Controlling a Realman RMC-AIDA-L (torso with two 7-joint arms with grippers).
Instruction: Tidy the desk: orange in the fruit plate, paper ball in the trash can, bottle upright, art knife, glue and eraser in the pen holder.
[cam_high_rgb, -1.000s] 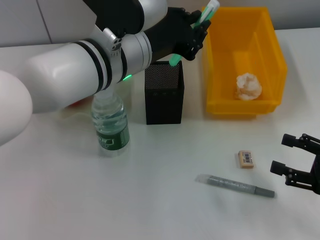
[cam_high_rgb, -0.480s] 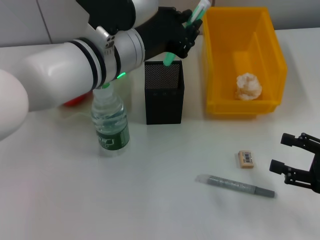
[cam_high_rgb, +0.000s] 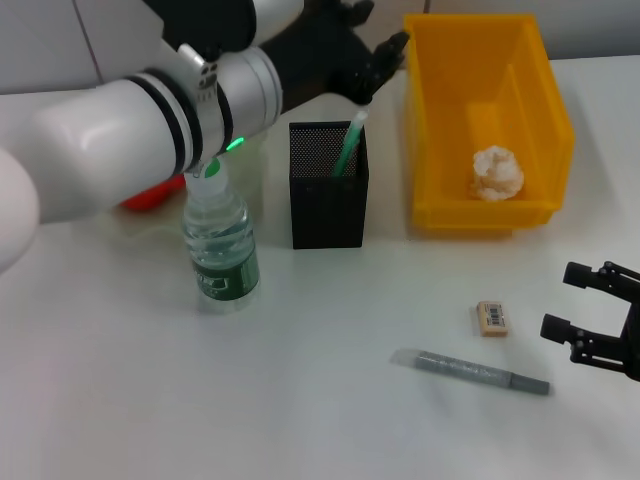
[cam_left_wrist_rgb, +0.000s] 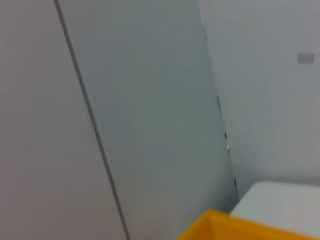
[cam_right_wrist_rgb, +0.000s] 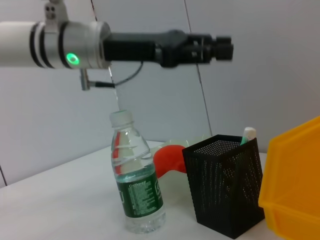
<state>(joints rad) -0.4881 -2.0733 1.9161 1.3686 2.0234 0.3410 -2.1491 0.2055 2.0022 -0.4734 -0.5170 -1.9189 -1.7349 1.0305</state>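
My left gripper (cam_high_rgb: 372, 40) is open and empty above and behind the black mesh pen holder (cam_high_rgb: 328, 205). The green glue stick (cam_high_rgb: 347, 152) stands slanted inside the holder. The water bottle (cam_high_rgb: 220, 240) stands upright left of the holder. The paper ball (cam_high_rgb: 497, 172) lies in the yellow bin (cam_high_rgb: 440, 120). The eraser (cam_high_rgb: 492, 318) and the grey art knife (cam_high_rgb: 470, 371) lie on the table at the front right. My right gripper (cam_high_rgb: 577, 302) is open and empty just right of them. A red-orange fruit (cam_high_rgb: 148, 196) shows partly behind the left arm.
The right wrist view shows the bottle (cam_right_wrist_rgb: 138, 195), the pen holder (cam_right_wrist_rgb: 225, 192) with the glue's cap (cam_right_wrist_rgb: 248, 133), the red-orange fruit (cam_right_wrist_rgb: 169, 157) behind them, the bin's corner (cam_right_wrist_rgb: 295, 185) and the left gripper (cam_right_wrist_rgb: 222, 47) high above.
The left gripper has let go of the glue stick, which has dropped into the pen holder. The gripper has opened and drawn up and back. The right arm has not moved.
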